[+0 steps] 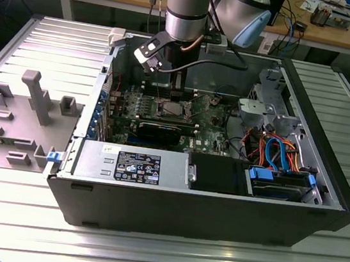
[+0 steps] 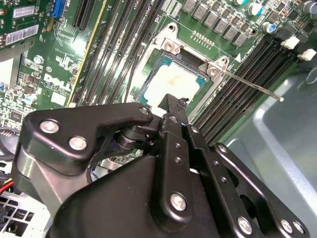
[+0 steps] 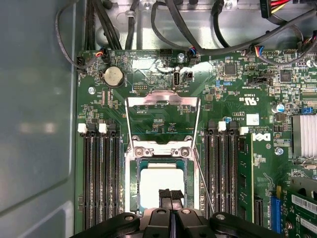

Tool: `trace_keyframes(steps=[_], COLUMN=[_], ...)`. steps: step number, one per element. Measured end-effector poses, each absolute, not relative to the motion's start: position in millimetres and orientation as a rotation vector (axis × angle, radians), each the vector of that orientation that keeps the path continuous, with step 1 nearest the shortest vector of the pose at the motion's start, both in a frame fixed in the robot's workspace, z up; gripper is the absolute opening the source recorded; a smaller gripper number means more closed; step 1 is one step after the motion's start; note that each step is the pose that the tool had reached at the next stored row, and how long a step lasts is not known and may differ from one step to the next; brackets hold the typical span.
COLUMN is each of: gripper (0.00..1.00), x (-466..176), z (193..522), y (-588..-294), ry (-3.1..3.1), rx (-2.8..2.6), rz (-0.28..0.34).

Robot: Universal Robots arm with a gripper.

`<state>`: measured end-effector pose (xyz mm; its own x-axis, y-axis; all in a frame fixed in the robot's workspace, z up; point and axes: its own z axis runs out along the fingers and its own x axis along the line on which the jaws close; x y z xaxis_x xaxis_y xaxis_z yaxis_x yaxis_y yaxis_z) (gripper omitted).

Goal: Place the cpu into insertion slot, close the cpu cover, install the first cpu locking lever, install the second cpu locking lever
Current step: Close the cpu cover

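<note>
Just above the socket, the gripper has its jaws pinched together on nothing, the tip over the cpu; I can't tell whether it touches. The cpu lies flat in the insertion slot. I'd call the chip light, stiff and easily damaged underneath, best held by opposite edges. Beyond it the cpu cover lies swung open: thin, springy metal, best pushed at its free edge.
</note>
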<state>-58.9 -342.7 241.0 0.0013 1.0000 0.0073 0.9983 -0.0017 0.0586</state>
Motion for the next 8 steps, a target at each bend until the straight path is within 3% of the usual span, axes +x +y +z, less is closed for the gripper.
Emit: trace_keyframes(steps=[4, 8], gripper=[0.11, 0.11], x=[-58.7, -53.4], z=[241.1, 240.9], y=[-342.7, -342.7], ry=[2.194, 2.216], rx=[2.197, 2.220], rz=[0.070, 0.023])
